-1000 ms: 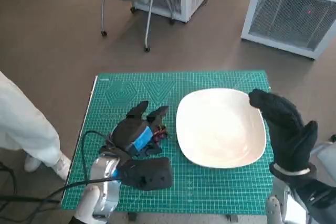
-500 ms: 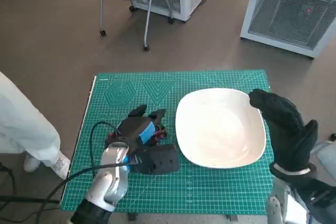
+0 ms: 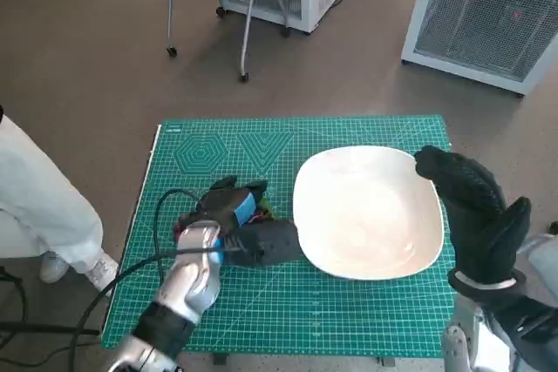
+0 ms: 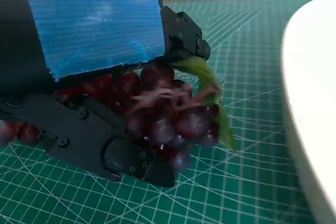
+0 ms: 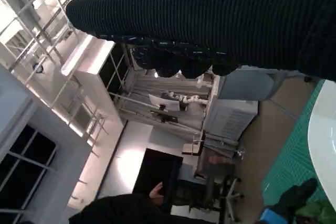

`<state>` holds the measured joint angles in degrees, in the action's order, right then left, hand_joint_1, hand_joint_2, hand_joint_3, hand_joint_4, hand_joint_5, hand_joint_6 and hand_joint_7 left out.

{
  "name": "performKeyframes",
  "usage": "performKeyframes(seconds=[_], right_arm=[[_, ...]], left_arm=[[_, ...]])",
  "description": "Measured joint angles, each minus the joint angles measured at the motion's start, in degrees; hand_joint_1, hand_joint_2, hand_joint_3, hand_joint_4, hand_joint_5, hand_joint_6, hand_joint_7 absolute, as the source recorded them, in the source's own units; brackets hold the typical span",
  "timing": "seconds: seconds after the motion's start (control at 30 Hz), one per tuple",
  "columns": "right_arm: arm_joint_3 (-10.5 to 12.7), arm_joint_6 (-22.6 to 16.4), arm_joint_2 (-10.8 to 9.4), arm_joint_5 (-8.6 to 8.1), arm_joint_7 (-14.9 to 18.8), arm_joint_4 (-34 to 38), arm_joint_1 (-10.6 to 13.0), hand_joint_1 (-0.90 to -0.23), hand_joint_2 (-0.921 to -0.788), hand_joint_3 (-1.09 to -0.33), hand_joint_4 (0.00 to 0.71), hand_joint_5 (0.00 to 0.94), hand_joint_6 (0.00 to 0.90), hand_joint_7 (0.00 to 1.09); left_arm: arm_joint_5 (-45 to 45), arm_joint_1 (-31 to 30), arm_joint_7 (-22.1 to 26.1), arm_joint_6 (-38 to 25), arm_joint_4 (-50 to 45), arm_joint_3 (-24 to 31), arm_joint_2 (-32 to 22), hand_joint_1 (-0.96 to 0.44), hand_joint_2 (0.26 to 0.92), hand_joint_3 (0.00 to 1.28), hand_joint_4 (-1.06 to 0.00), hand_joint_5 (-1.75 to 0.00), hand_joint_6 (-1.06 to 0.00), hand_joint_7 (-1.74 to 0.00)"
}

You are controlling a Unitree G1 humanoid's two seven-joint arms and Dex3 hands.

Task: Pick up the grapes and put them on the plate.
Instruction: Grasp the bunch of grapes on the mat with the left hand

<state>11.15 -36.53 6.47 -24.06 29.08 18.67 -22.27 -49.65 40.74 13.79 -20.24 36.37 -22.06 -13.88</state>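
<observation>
Green cutting mat (image 3: 349,320) covers the counter, brown floor all round. Left hand (image 3: 228,215) now has its fingers open around the grapes (image 4: 168,114); in the left wrist view the dark red bunch is wedged between the blue-taped back and the black fingers (image 4: 110,150) underneath, green leaf (image 4: 207,85) sticking out on the plate side. Grapes sit low, at or barely off the mat (can't tell if there's any gap). Versus a second ago: the left forearm has swung in and forward, the hand has shifted a little toward the plate (image 3: 366,215) and its fingers, still open and apart, have come down around the bunch. Reads to me as hand in place, grasp not yet closed, lift and carry not yet started. Plate is just beside the hand, nothing on it. Right hand (image 3: 471,206) hovers at the plate's far right edge, glove fingers extended and holding nothing, same pose as before. Person's white-clad leg (image 3: 44,206) at the left edge has moved slightly.
</observation>
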Motion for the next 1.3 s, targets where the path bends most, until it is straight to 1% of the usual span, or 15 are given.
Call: performKeyframes(seconds=[0.43, 0.53, 0.57, 0.6, 0.63, 0.67, 0.7, 0.73, 0.77, 0.8, 0.83, 0.9, 1.0, 1.07, 1.3], right_arm=[[0.1, 0.6, 0.1, -0.50, 0.1, -0.4, 0.4, -0.423, -0.921, -0.595, 0.645, 0.001, 0.167, 0.84], [0.1, 0.6, 0.1, -0.50, 0.2, -0.4, 0.4, -0.423, -0.921, -0.595, 0.645, 0.001, 0.168, 0.83], [0.1, 0.6, 0.1, -0.50, 0.3, -0.4, 0.4, -0.423, -0.921, -0.595, 0.645, 0.001, 0.169, 0.83], [0.1, 0.6, 0.1, -0.50, 0.3, -0.4, 0.4, -0.423, -0.921, -0.595, 0.645, 0.001, 0.169, 0.83], [0.1, 0.6, 0.1, -0.50, 0.3, -0.4, 0.4, -0.423, -0.921, -0.595, 0.645, 0.001, 0.169, 0.83], [0.1, 0.6, 0.1, -0.50, 0.4, -0.4, 0.4, -0.423, -0.921, -0.595, 0.645, 0.001, 0.169, 0.83], [0.2, 0.7, 0.2, -0.50, 0.4, -0.4, 0.4, -0.423, -0.921, -0.595, 0.645, 0.001, 0.169, 0.83], [0.2, 0.7, 0.2, -0.50, 0.4, -0.4, 0.4, -0.423, -0.921, -0.595, 0.645, 0.001, 0.170, 0.83], [0.2, 0.7, 0.2, -0.50, 0.4, -0.4, 0.4, -0.423, -0.921, -0.595, 0.645, 0.001, 0.170, 0.83], [0.2, 0.7, 0.2, -0.50, 0.5, -0.4, 0.4, -0.423, -0.921, -0.595, 0.645, 0.001, 0.170, 0.83], [0.2, 0.7, 0.2, -0.50, 0.5, -0.4, 0.4, -0.422, -0.921, -0.595, 0.645, 0.001, 0.170, 0.83], [0.2, 0.7, 0.2, -0.50, 0.5, -0.3, 0.4, -0.422, -0.921, -0.595, 0.645, 0.001, 0.170, 0.83], [0.4, 0.7, 0.3, -0.50, 0.6, -0.2, 0.4, -0.422, -0.921, -0.595, 0.645, 0.001, 0.170, 0.83], [0.4, 0.7, 0.4, -0.49, 0.6, -0.1, 0.3, -0.422, -0.921, -0.595, 0.645, 0.001, 0.171, 0.83], [0.5, 0.7, 0.4, -0.46, 0.6, 0.3, 0.2, -0.420, -0.921, -0.596, 0.645, 0.001, 0.172, 0.83]], left_arm=[[2.2, 3.5, -0.3, -1.8, 5.3, -2.4, 0.7, -0.27, 0.782, 0.01, -0.14, -0.01, -0.34, -0.01], [3.0, 3.9, -0.4, -1.8, 5.9, -2.5, 0.7, -0.21, 0.796, 0.01, -0.21, -0.02, -0.38, -0.02], [3.2, 4.0, -0.5, -1.7, 6.1, -2.5, 0.7, -0.17, 0.805, 0.01, -0.26, -0.04, -0.41, -0.03], [3.4, 4.0, -0.6, -1.6, 6.2, -2.5, 0.7, -0.12, 0.816, 0.02, -0.31, -0.11, -0.44, -0.04], [3.7, 4.1, -0.8, -1.3, 6.3, -2.5, 0.7, -0.04, 0.834, 0.04, -0.37, -0.28, -0.48, -0.05], [4.0, 4.1, -1.2, -1.0, 6.5, -2.5, 0.6, 0.04, 0.846, 0.09, -0.42, -0.50, -0.52, -0.07], [4.3, 4.2, -1.7, -0.4, 6.8, -2.5, 0.6, 0.13, 0.838, 0.18, -0.44, -0.76, -0.57, -0.09], [4.5, 4.2, -2.4, 0.3, 7.1, -2.6, 0.5, 0.17, 0.835, 0.26, -0.45, -0.99, -0.59, -0.23], [4.7, 4.2, -3.4, 1.2, 7.5, -2.6, 0.4, 0.17, 0.827, 0.32, -0.44, -1.14, -0.59, -0.40], [4.8, 4.3, -4.4, 2.1, 7.8, -2.7, 0.3, 0.15, 0.828, 0.37, -0.43, -1.27, -0.55, -0.65], [4.8, 4.2, -5.5, 3.1, 8.1, -2.9, 0.2, 0.10, 0.845, 0.37, -0.42, -1.34, -0.50, -0.91], [4.9, 4.2, -7.4, 4.9, 8.8, -3.1, -0.1, 0.05, 0.859, 0.39, -0.39, -1.43, -0.44, -1.21], [4.9, 4.2, -9.5, 7.0, 9.6, -3.6, -0.5, 0.02, 0.871, 0.40, -0.37, -1.48, -0.40, -1.38], [4.9, 4.2, -10.4, 7.9, 9.9, -3.9, -0.7, 0.01, 0.881, 0.39, -0.36, -1.50, -0.38, -1.43], [5.0, 4.2, -11.8, 8.7, 10.4, -4.4, -1.1, 0.00, 0.917, 0.33, -0.37, -1.49, -0.37, -1.46]])
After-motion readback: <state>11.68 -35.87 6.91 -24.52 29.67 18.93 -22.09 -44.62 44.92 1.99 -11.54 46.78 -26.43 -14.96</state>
